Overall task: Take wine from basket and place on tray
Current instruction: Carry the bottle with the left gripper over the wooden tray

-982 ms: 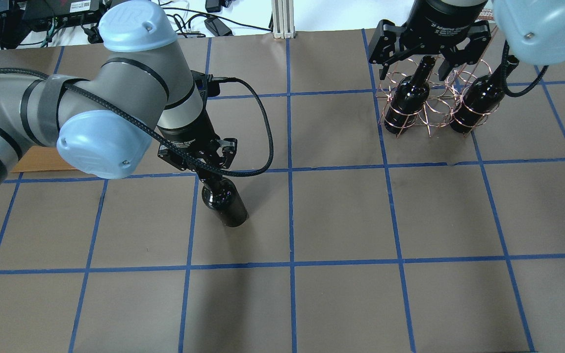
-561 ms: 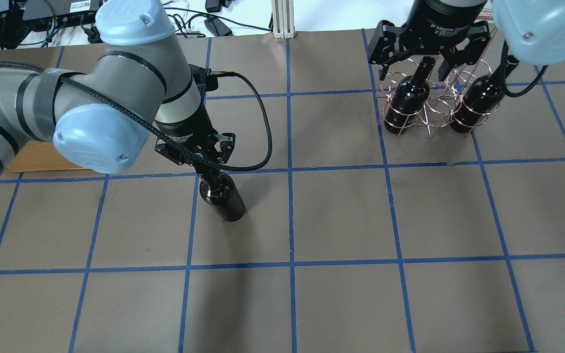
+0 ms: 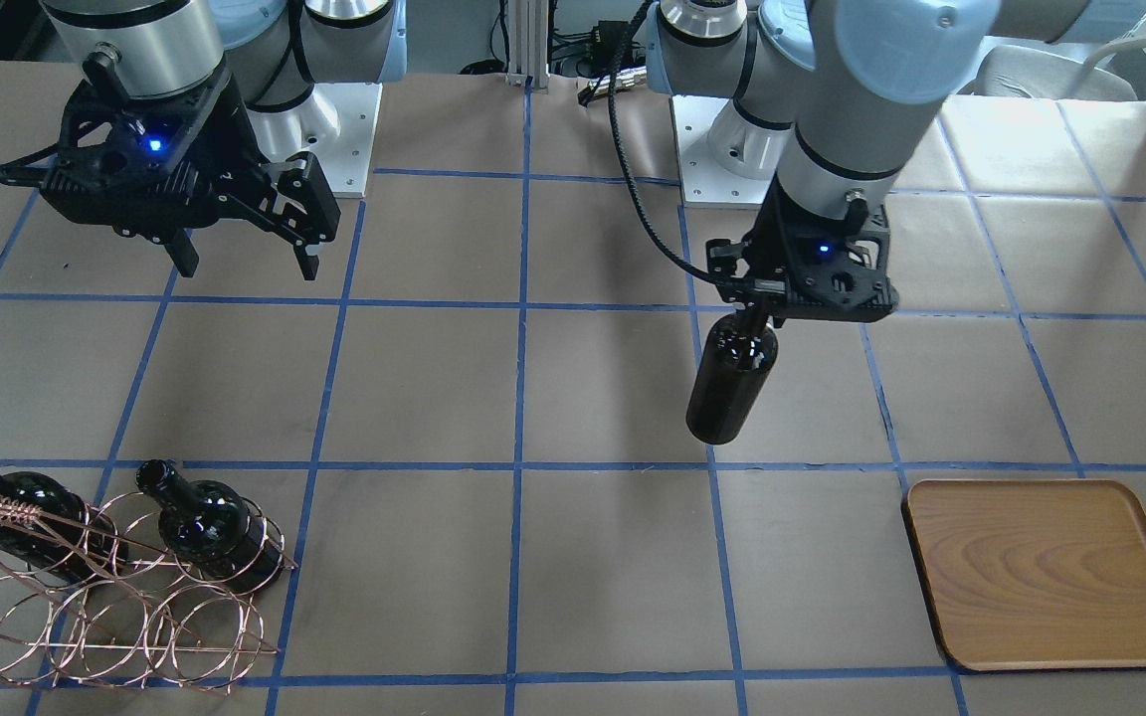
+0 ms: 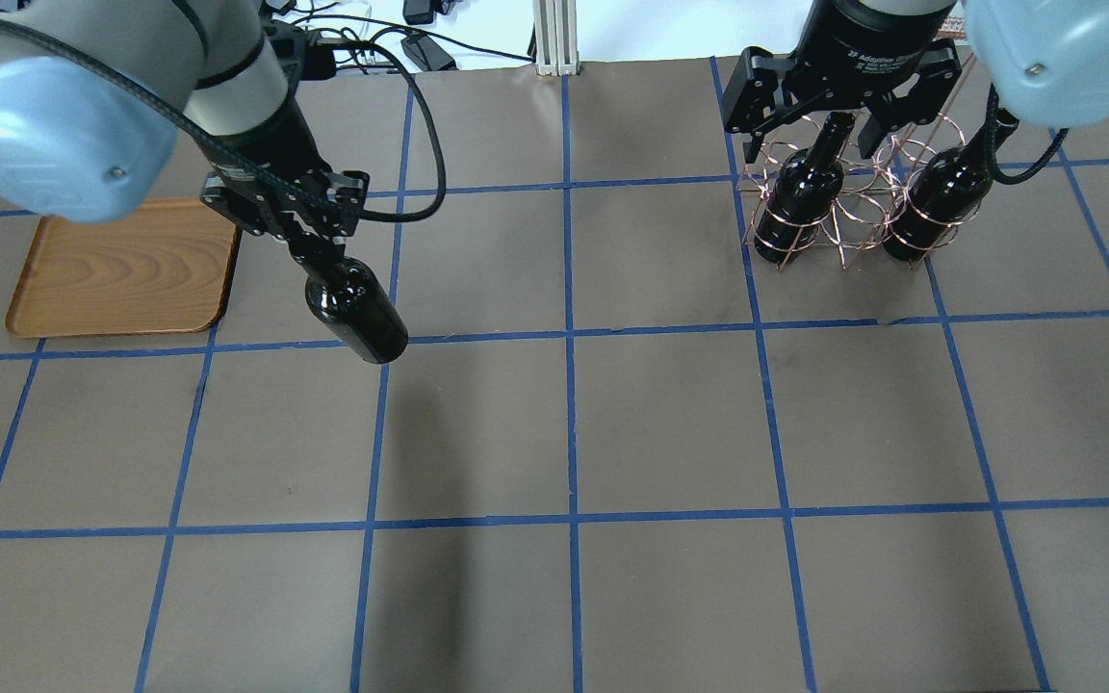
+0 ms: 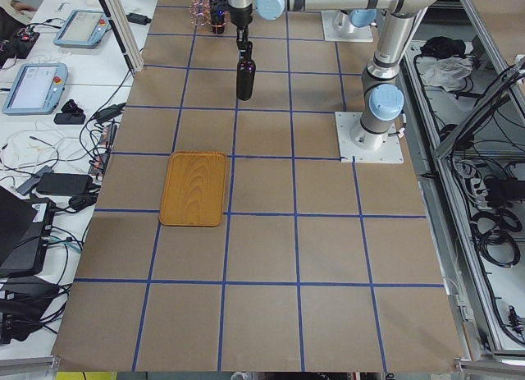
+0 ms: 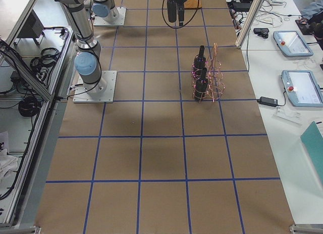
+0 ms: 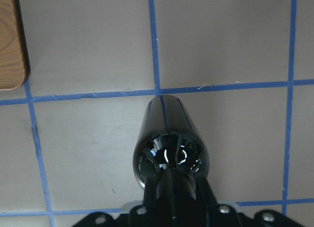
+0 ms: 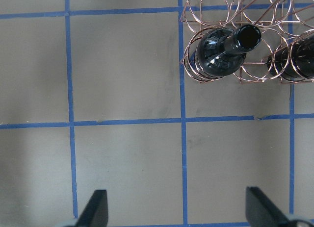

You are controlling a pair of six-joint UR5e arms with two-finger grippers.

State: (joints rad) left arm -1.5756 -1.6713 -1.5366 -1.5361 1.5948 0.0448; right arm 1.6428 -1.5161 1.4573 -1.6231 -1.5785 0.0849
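Above brown table (image 4: 670, 414), left end effector (image 4: 302, 241), clenched on wine (image 4: 357, 313), has swung nearer tray (image 4: 121, 269).

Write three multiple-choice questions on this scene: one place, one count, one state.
1. The held bottle in the left gripper hangs: A over the tray; B over bare table, apart from the tray; C lying flat on the table.
2. How many bottles sit in the basket? A one; B three; C two.
3. The right gripper is: A open; B shut on a bottle; C shut, empty.
Answers: 1 B, the tray lies off to one side; 2 C, two necks show; 3 A, jaws stand wide apart.
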